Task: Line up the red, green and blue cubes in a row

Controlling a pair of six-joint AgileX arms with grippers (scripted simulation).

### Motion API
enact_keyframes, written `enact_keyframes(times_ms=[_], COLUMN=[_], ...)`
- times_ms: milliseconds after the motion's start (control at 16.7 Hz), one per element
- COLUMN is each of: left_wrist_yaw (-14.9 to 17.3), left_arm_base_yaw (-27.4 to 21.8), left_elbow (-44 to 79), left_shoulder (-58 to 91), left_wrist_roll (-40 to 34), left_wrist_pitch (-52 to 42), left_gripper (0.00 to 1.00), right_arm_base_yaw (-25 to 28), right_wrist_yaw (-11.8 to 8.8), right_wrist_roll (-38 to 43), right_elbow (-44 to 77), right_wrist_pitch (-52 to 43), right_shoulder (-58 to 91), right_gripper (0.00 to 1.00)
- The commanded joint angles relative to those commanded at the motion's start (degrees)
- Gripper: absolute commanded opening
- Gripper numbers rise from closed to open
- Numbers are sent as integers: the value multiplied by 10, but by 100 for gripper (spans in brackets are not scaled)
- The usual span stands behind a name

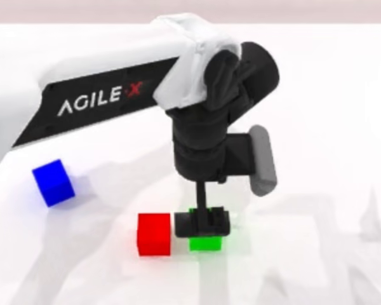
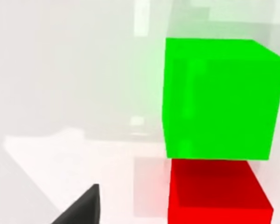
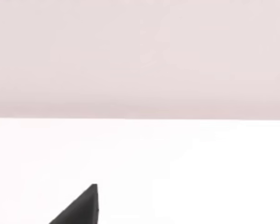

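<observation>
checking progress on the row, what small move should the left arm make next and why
Probably lift away toward the blue cube. The left gripper sits over the green cube, which rests on the table beside the red cube, so that pair looks placed. The blue cube lies apart toward the left, likely the next pick.

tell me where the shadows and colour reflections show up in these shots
Top view: soft grey arm shadows spread over the table, and the blue cube throws a faint blue tint beside it; the left tool hides most of the green cube. Left wrist view: a pale reddish reflection lies beside the red cube. Right wrist view: no shadows.
</observation>
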Motion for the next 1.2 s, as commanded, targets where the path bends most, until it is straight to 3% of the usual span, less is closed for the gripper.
enact_keyframes(times_ms=[120,300,840,960,1200], left_wrist_yaw=[0,0,2,2,2], left_arm_base_yaw=[9,64,346,370,371], left_elbow=[-3,-21,-106,-115,-115], left_shoulder=[-2,-12,-58,-64,-62], left_wrist_roll=[3,17,91,99,99], left_wrist_pitch=[2,9,44,48,48], left_gripper=[100,100,100,100,100], right_arm_base_yaw=[0,0,0,0,0], right_wrist_yaw=[0,0,0,0,0], right_wrist_roll=[0,0,0,0,0], right_elbow=[0,0,0,0,0], right_wrist_pitch=[0,0,0,0,0], right_shoulder=[0,0,0,0,0], right_gripper=[100,100,100,100,100])
